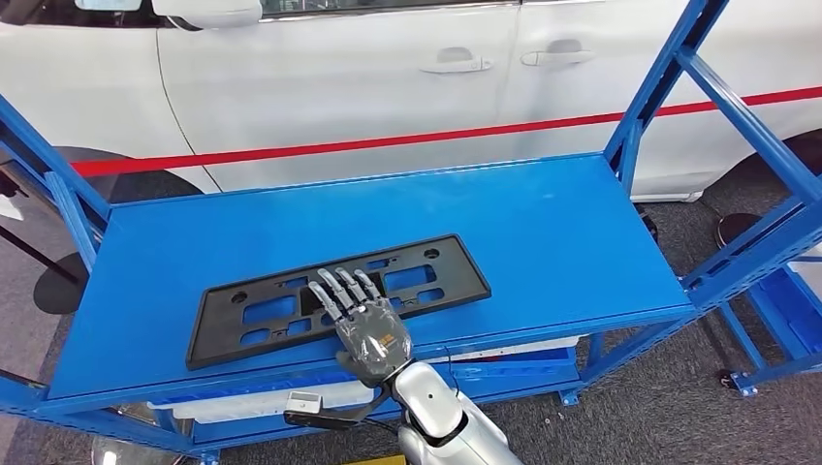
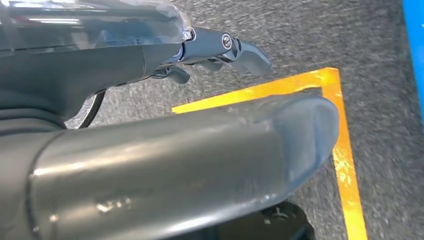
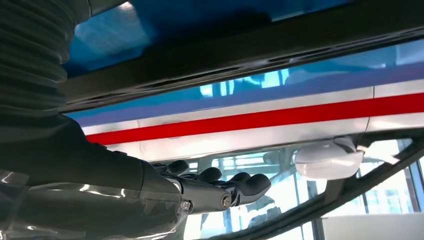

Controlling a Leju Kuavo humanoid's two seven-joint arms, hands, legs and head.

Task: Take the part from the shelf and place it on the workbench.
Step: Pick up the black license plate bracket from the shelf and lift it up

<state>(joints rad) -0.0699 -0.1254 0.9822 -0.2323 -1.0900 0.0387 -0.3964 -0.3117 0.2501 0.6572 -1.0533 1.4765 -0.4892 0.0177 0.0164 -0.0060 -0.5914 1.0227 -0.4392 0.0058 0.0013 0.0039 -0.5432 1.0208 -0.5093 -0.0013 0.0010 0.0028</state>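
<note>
**Right hand over the part, nothing gripped**

My right hand was stretched out flat over the near edge of the part, fingers straight and spread, pointing away from me toward the car. Fingertips overlapped the middle of the part in the head view; couldn't tell if they touched it or hovered. Nothing was held.

The part was a long black plastic plate frame with rectangular cutouts, blue showing through them. It lay flat on the top shelf of the blue rack, near the front edge, a bit left of centre, slightly skewed, its right end farther from me. No writing, logo or label readable on it.

My left hand hung low over grey carpet floor with an orange-yellow tape corner marked on it. Thumb thick in the foreground, darker fingers extended beyond it, apart, empty.

Behind the rack stood the white car, two door handles visible, and a red stripe ran across in front of its doors. Right wrist view showed the same red stripe and a white side mirror. A white bin sat on the lower shelf level under the part. No brand marks legible anywhere.
</note>
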